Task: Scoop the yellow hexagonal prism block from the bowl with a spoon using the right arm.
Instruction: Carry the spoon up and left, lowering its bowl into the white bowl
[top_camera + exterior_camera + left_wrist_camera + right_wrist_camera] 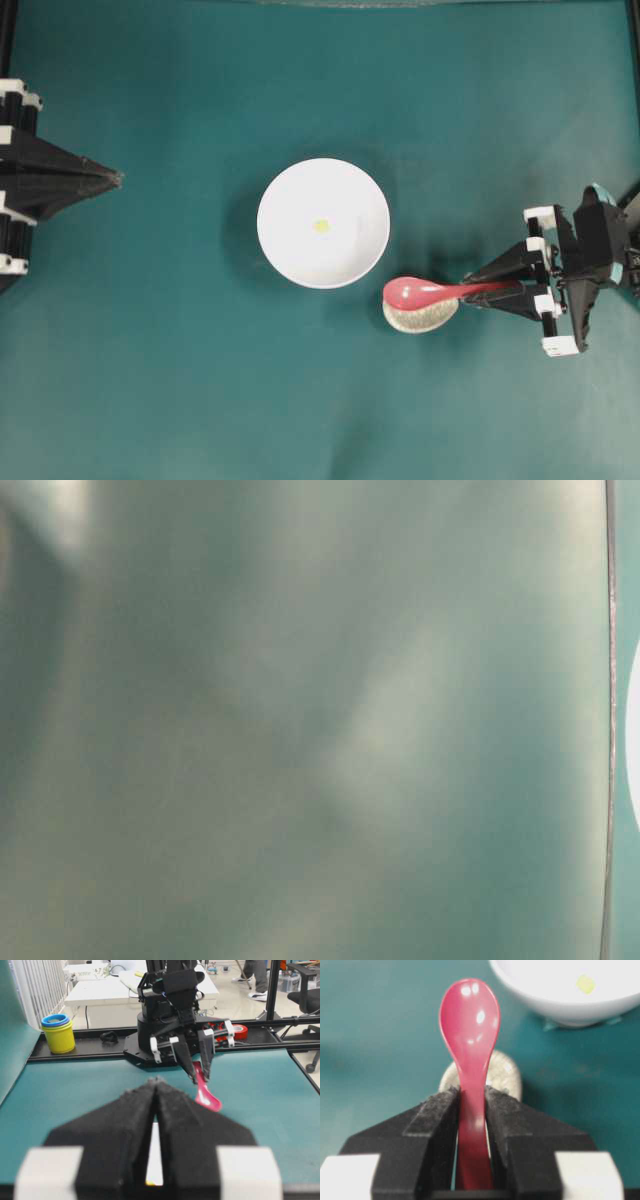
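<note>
The white bowl (290, 210) sits mid-table with the tiny yellow block (321, 225) at its centre. My right gripper (492, 291) is shut on the handle of the pinkish-red spoon (425, 292). The scoop points toward the bowl and hangs over a small speckled dish (420, 318), just right of the bowl's rim. In the right wrist view the spoon (470, 1025) stands between the jaws of the gripper (471, 1092), with the bowl (560, 1007) and block (585, 983) ahead to the right. My left gripper (115, 178) is shut and empty at the far left.
The speckled dish (507, 1077) lies under the spoon, close to the bowl. In the left wrist view, yellow stacked cups (58, 1032) and a red tape roll (240, 1031) stand beyond the table's far edge. The table-level view is only a teal blur.
</note>
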`<state>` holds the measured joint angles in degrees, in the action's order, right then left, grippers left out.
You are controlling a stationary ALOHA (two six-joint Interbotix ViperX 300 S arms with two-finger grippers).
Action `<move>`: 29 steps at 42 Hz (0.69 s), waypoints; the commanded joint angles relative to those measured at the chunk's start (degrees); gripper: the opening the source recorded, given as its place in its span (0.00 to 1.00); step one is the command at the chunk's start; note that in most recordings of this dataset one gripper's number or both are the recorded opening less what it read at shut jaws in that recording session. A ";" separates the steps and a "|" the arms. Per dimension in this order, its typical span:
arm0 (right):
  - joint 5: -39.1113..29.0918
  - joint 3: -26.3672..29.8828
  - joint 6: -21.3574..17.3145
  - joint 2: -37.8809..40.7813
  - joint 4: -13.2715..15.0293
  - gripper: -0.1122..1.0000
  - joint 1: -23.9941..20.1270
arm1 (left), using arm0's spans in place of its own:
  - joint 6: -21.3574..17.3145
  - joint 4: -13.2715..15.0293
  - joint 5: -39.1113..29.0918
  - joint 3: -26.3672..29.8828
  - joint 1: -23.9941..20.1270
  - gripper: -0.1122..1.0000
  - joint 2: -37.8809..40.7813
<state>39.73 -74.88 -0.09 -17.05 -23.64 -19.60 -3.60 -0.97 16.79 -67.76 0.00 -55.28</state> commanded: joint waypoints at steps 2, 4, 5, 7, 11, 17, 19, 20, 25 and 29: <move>-10.81 4.13 2.29 -5.10 -0.09 0.30 4.75 | 0.09 -0.18 0.53 1.41 -0.09 0.10 0.53; -15.82 5.89 3.60 -6.59 0.00 0.30 6.94 | 0.18 -0.18 0.35 1.41 -0.09 0.10 0.53; -17.84 6.77 3.96 -7.12 -0.09 0.30 7.91 | 0.18 -0.18 0.26 1.41 -0.09 0.10 0.53; -23.12 8.79 5.01 -8.17 0.00 0.30 10.02 | 0.53 -0.18 0.18 1.41 -0.09 0.10 0.53; -32.70 13.10 6.50 -9.14 0.00 0.30 13.80 | 0.79 -0.18 -0.18 1.41 0.00 0.10 0.53; -47.64 20.39 7.47 -8.70 0.26 0.30 19.34 | 0.88 -0.09 -1.41 1.41 -0.09 0.10 0.53; -51.94 22.59 7.47 -8.35 0.53 0.30 21.09 | 0.88 -0.09 -1.76 1.41 -0.09 0.10 0.53; -53.53 23.47 7.38 -8.09 0.62 0.30 21.71 | 0.88 -0.09 -1.85 1.49 -0.09 0.10 0.44; -61.79 28.56 7.21 -6.68 1.58 0.30 25.05 | 0.88 -0.09 -2.02 1.49 -0.09 0.10 0.44; -67.59 32.43 6.94 -4.92 2.46 0.30 27.33 | 0.97 0.00 -2.55 1.49 -0.09 0.10 0.53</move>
<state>-23.73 -46.58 7.12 -22.59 -21.80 6.06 -2.81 -0.97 14.41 -67.76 0.00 -55.28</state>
